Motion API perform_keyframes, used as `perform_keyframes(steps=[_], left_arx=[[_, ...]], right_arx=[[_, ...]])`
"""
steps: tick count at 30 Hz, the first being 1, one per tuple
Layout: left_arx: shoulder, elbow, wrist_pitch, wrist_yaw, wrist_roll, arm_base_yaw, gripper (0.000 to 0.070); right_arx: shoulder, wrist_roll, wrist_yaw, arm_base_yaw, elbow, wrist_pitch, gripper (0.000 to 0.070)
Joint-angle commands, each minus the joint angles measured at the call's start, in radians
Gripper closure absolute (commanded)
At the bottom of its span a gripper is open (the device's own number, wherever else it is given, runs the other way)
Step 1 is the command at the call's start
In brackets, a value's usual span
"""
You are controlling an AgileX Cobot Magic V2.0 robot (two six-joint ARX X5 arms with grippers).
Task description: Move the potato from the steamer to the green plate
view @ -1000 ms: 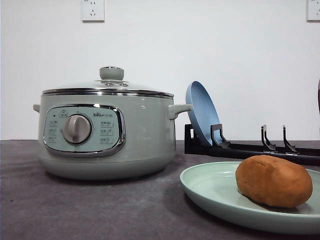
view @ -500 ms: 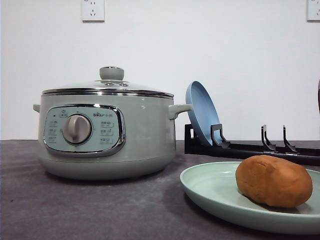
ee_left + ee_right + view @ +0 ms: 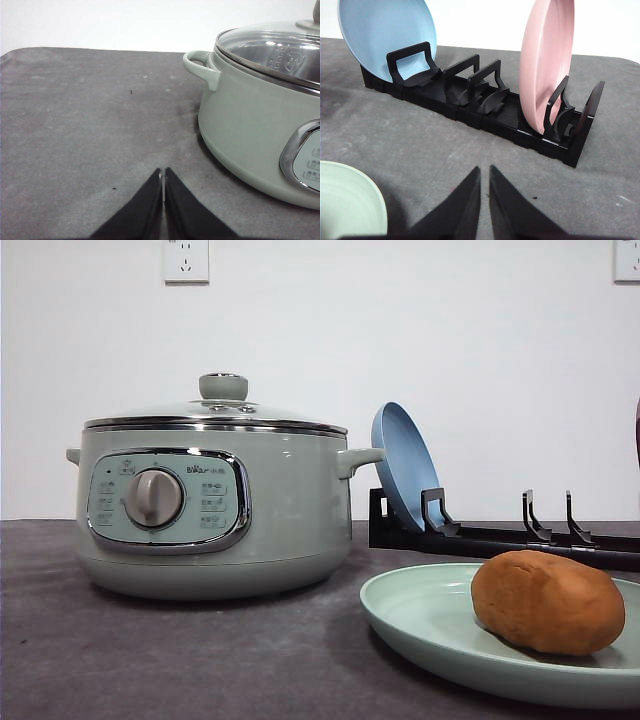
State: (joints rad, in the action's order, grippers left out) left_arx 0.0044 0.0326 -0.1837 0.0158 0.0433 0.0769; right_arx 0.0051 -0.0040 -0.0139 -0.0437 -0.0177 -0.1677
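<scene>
A: Front view first. Potato (image 3: 548, 602) lying on the green plate (image 3: 420, 625) at lower right of the frame; steamer (image 3: 210, 508) at centre left with lid (image 3: 222, 405) on. Task looks done. Anything left to go wrong?

B: Little. Oval shape, shallow rim, so a knock to the plate could roll it off onto the counter (image 3: 150, 660). Blue plate (image 3: 403, 465) leaning in the rack (image 3: 500, 538) behind, easy to tip with a careless sweep.

A: Left wrist view?

B: Left claw (image 3: 163, 180) at bottom centre, tips pressed together, holding nothing, low over bare counter. Steamer at right of the frame, well apart. Low risk unless swung sideways into the pot's handle (image 3: 200, 67).

A: Right wrist view?

B: Right claw (image 3: 484, 176) at bottom centre, nearly closed with a thin gap, empty. Green plate's edge at lower left, pink plate (image 3: 545, 65) upright in the rack ahead. Lurching forward could topple it.
</scene>
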Motion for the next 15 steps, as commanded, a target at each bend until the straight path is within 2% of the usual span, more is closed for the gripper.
perform_keyframes(steps=[1,15], left_arx=[[-0.001,-0.021,-0.006,-0.005,-0.005,0.001,0.07],[-0.001,-0.021,-0.006,-0.005,-0.005,0.001,0.07]], right_arx=[[-0.002,-0.008,-0.003,0.002,0.006,0.011,0.068],[-0.002,-0.008,-0.003,0.002,0.006,0.011,0.068]])
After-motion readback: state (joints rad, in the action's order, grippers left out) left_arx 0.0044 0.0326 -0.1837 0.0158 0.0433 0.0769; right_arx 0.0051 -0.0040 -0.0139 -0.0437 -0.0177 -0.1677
